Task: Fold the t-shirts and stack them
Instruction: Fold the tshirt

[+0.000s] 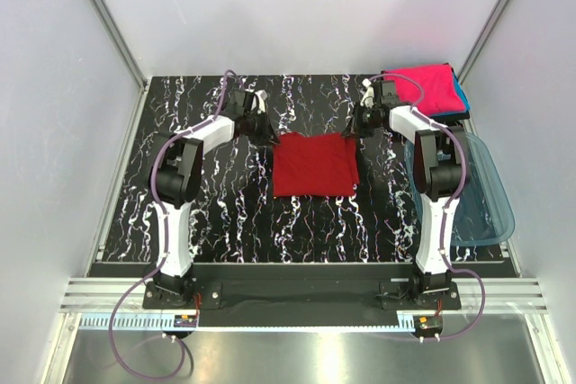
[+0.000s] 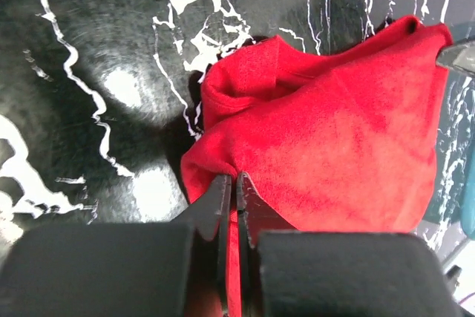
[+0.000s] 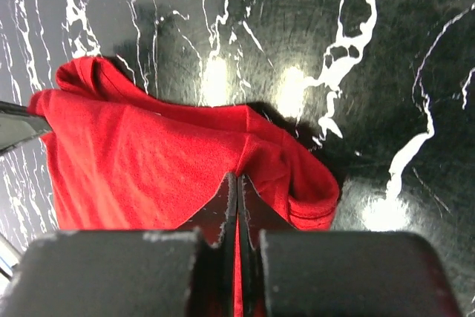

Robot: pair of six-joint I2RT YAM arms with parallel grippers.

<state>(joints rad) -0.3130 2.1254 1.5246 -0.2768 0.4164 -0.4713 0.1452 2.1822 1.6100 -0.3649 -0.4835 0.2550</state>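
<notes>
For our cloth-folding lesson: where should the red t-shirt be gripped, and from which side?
Pinch the red t-shirt at its two far corners, one per gripper, each coming in from its own outer side. It lies flat and limp, so only its edges can be pinched, and both corners keep the far edge straight. The left gripper and right gripper are shut there.

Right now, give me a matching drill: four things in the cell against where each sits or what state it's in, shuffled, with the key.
1 red t-shirt
2 pink t-shirt
3 blue tub
4 left tool

a far right corner of the table
b along the right edge, translucent
c shut on a corner of red cloth
d centre, lying flat

Pairs: 1-d, 2-a, 3-b, 4-c
</notes>
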